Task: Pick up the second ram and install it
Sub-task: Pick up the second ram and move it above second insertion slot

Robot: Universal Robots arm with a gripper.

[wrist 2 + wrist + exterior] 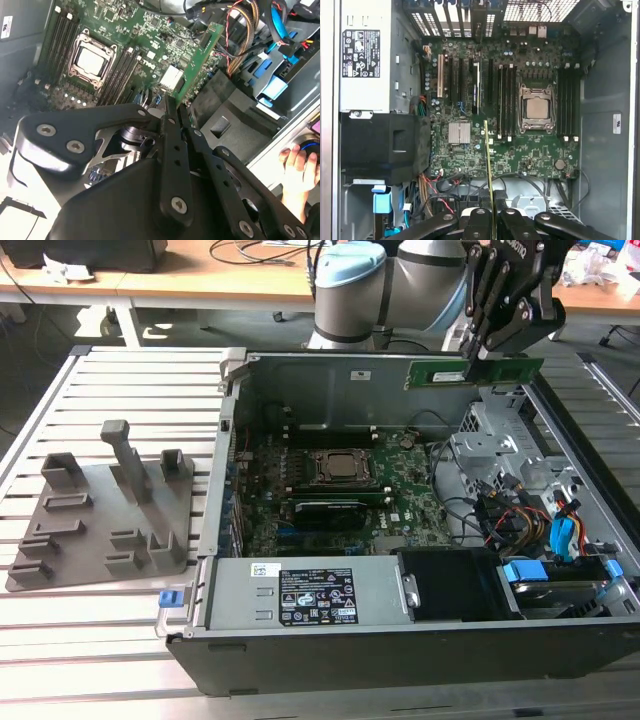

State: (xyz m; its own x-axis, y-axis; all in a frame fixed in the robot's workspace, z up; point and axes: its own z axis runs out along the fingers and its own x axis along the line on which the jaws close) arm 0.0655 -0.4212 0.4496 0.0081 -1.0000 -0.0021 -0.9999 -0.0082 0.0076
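Carrying stage, I judged: the gripper [478, 358] was clamped shut on the second ram [440, 371], holding it edge-down high above the motherboard [400, 510]. Seating it would call for lining its edge up with a free slot on that board.

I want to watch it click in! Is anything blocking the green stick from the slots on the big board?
Nothing visible. The gripper holds the second ram over the open case, and the memory slots beside the processor socket lie uncovered.
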